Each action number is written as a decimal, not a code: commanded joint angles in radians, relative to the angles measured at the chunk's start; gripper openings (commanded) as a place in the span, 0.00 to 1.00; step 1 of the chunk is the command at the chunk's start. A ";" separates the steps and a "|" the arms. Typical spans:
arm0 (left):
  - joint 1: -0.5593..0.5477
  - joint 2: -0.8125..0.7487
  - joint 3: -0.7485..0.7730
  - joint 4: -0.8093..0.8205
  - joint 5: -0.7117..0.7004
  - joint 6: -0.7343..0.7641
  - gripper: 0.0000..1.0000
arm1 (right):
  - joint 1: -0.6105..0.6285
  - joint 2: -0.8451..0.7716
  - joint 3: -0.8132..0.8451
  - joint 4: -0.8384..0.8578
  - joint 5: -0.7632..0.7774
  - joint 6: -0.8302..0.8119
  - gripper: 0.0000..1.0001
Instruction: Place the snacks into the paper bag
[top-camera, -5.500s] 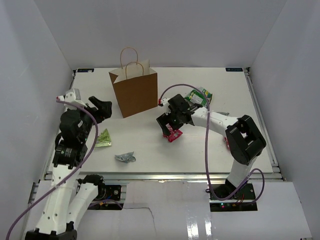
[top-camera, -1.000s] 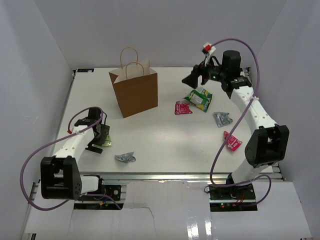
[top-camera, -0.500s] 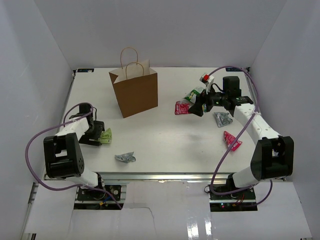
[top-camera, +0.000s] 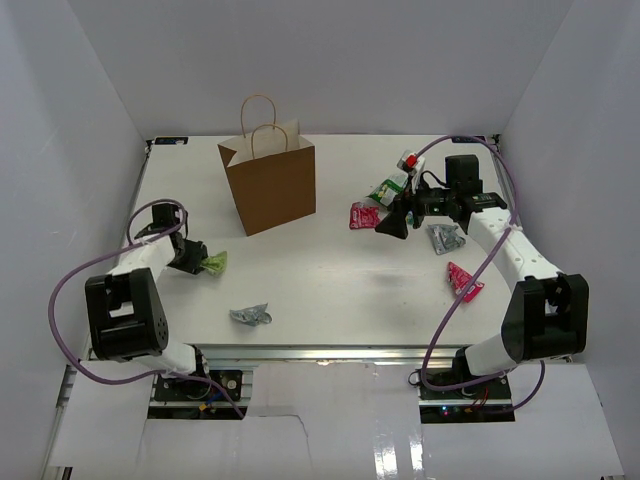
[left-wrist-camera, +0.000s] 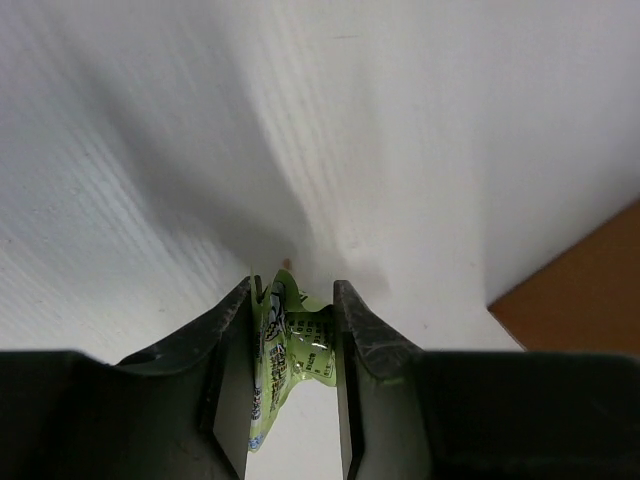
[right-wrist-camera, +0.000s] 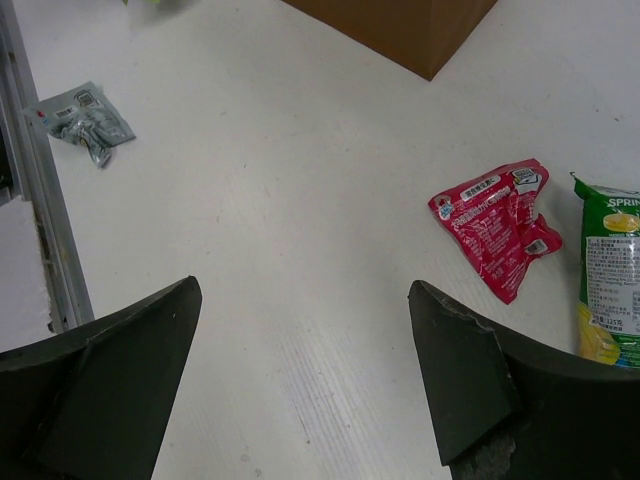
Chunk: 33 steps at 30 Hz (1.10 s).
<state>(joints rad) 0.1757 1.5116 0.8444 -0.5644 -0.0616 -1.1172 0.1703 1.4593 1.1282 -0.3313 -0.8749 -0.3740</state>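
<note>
1. so, no snack can be seen in the paper bag (top-camera: 270, 185). it stands upright toward the far left of the table (top-camera: 330, 280), and no view shows its inside.
2. the left fingers (left-wrist-camera: 292, 295) are clenched on the light green packet (left-wrist-camera: 288, 350), which sits pinched between them near the table's left edge, well apart from the bag. i cannot tell whether it is off the surface.
3. the right fingers (right-wrist-camera: 302, 290) are spread wide and grasp nothing. they hover near a red packet (right-wrist-camera: 495, 235) and the green-and-white packet (right-wrist-camera: 610, 290).
4. lying loose on the table are a silver packet (top-camera: 250, 315) near the front edge, and a second silver packet (top-camera: 443, 237) and a second red packet (top-camera: 463, 281) on the right.
5. that makes six packets in view, all outside the bag.
6. as i judge it, the task is at an early stage: one packet is gripped and has to be carried over to the bag mouth, and five more wait to be picked up.
</note>
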 joint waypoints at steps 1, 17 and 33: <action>0.002 -0.131 0.025 0.095 0.060 0.141 0.07 | -0.002 -0.034 0.004 -0.061 -0.041 -0.088 0.90; -0.140 -0.197 0.528 0.484 0.206 0.423 0.01 | 0.000 -0.037 0.012 -0.143 -0.064 -0.206 0.90; -0.331 0.076 0.740 0.506 0.118 0.652 0.13 | 0.000 -0.060 -0.008 -0.199 -0.029 -0.264 0.90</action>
<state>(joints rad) -0.1436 1.6478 1.5902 -0.0822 0.0967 -0.5148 0.1703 1.4200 1.1278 -0.5056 -0.8974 -0.6090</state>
